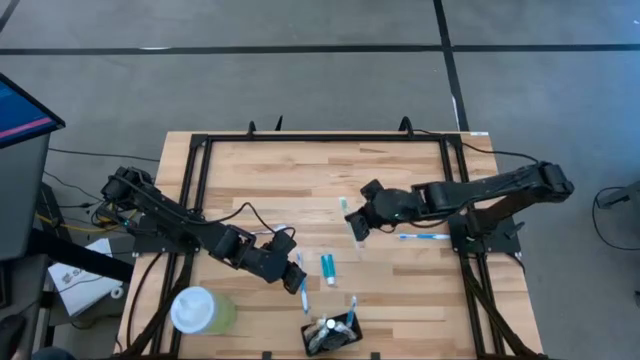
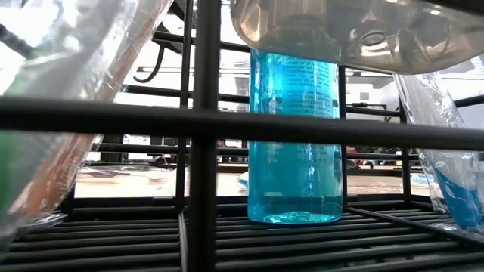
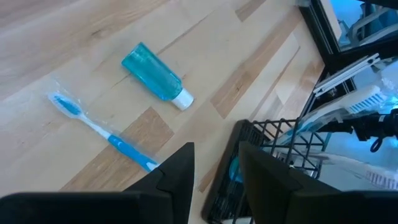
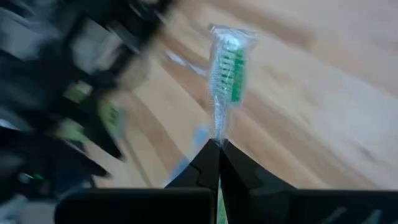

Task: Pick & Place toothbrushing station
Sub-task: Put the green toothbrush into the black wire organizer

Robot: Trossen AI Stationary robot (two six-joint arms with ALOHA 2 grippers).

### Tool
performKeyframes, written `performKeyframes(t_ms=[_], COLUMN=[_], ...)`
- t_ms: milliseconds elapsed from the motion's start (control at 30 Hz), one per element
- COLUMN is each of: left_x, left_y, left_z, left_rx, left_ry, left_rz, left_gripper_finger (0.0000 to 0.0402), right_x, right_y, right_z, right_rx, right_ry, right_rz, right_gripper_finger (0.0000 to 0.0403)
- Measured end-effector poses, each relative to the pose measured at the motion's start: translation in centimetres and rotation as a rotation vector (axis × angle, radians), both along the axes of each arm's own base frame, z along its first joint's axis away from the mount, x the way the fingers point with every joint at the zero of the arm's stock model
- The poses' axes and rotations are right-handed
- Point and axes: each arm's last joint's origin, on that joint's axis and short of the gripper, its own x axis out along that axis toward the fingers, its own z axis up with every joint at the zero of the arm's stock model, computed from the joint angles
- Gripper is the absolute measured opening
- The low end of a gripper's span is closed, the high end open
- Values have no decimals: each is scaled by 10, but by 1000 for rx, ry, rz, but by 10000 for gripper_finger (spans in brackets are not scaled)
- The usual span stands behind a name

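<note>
The right end effector is clamped on a green toothbrush whose bristled head juts straight out beyond the fingertips. The holder sits at the worktop near edge, well apart from that arm and nearer the left end effector, which is part open and empty.

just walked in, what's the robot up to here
The right gripper is shut on a green toothbrush, holding it over mid-table. The left gripper hovers half open near a blue toothbrush and a teal tube lying on the wood, beside the black holder, which already holds some items.
</note>
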Motion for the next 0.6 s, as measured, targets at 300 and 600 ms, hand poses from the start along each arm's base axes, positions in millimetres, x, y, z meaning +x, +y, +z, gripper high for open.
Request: performKeyframes(t_ms=[300,600], left_x=[-2,-9], left_y=[-7,-22], left_z=[1,4], left_rx=[0,80], left_ry=[-14,-88], left_rz=[-27,-8], left_gripper_finger=[119,119], right_x=[6,8], right_y=[9,24], right_z=[29,37], right_rx=[-36,-55], right_ry=[-284,-381], right_rz=[27,66], right_gripper_finger=[0,0])
